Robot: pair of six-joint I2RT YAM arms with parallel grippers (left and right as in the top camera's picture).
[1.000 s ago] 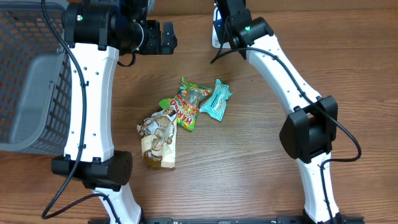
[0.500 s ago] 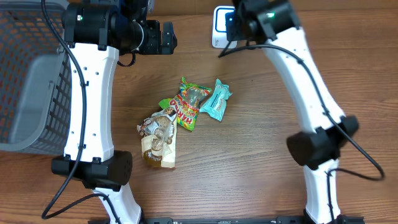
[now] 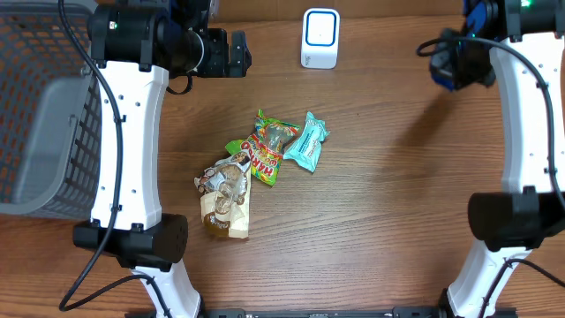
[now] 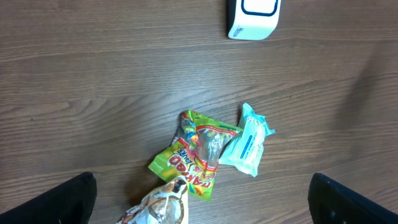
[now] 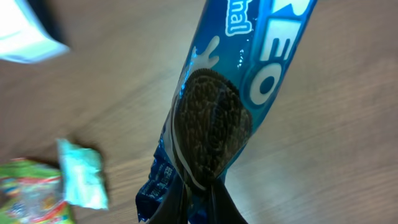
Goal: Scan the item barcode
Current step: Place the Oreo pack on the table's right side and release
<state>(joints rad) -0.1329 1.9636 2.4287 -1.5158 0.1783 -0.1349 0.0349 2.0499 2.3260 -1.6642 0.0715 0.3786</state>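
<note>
My right gripper (image 5: 198, 202) pinches the Oreo packet (image 5: 239, 81), well right of the scanner (image 3: 320, 37). My left gripper (image 3: 231, 53) is spread, empty. Recommendation: I release the packet onto the table, right of the scanner.

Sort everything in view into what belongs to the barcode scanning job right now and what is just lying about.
For the job:
- Oreo packet, gripped in the right pincer
- white barcode scanner

Lying about for now:
- green candy bag
- teal packet
- brown snack bag
- grey mesh basket
</note>
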